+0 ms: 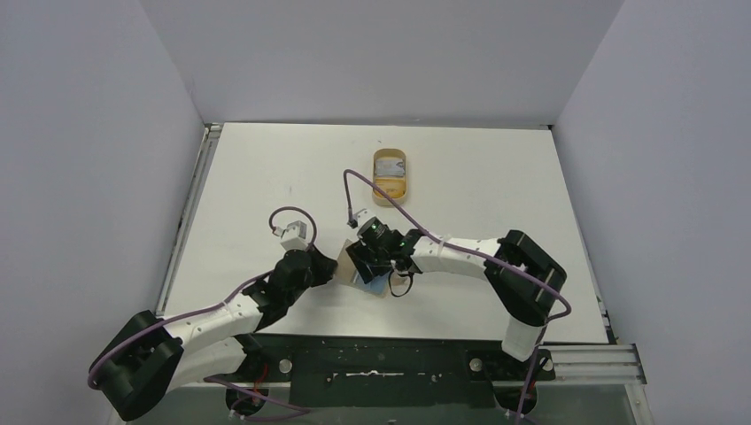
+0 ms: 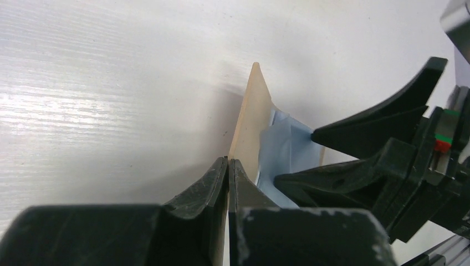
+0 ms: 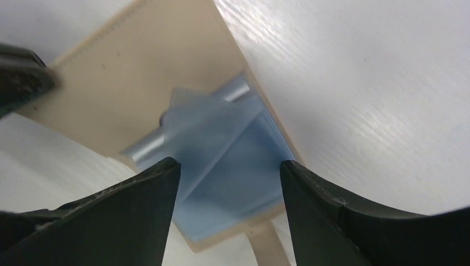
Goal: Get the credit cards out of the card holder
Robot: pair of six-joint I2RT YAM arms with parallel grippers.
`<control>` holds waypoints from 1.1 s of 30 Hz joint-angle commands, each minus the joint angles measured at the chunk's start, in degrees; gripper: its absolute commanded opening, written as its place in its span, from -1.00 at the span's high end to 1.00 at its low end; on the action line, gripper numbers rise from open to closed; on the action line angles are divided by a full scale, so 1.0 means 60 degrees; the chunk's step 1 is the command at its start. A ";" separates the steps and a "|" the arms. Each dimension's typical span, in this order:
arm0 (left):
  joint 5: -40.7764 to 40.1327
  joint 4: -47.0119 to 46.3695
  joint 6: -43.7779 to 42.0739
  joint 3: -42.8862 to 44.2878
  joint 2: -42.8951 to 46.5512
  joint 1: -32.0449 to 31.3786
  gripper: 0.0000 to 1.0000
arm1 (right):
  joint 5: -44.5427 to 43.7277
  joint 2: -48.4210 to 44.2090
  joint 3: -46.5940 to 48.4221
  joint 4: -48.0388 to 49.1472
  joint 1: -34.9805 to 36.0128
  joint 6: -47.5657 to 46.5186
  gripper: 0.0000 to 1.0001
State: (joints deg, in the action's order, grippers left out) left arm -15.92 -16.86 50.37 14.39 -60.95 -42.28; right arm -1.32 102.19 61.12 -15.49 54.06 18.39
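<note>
Pinching the card holder [image 2: 252, 119] by one flap in my shut left jaws, tilted up off the surface [image 2: 111, 83]. Right jaws spread, gripping nothing; the holder's light blue plastic sleeves [image 3: 227, 160] sit between them. No cards out yet, I judge; all pulling left.

Tan holder [image 3: 127, 66] open, one panel tilted up, well nearer than dish [image 1: 390, 176]. Light blue plastic sleeves inside, skewed.
</note>
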 commanded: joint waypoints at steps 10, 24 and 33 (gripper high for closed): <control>-0.0857 0.0234 0.0038 0.0144 0.0342 0.0049 1.00 | -0.1558 -0.2206 -0.0531 -0.2063 0.0035 -0.0047 -0.40; -0.1937 0.0877 0.1217 -0.0111 -0.0095 -0.0003 1.00 | -0.1311 -0.5026 -0.1306 -0.1270 -0.0980 0.0907 -1.00; -0.1888 -0.0004 0.2071 -0.0254 -0.1090 -0.0097 1.00 | 0.2470 -0.4631 -0.2123 0.1672 -0.2480 0.2729 -1.00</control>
State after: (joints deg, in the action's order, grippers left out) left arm -25.98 -11.84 59.48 13.08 -65.19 -42.57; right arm 2.31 70.59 47.09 -15.81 38.63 29.12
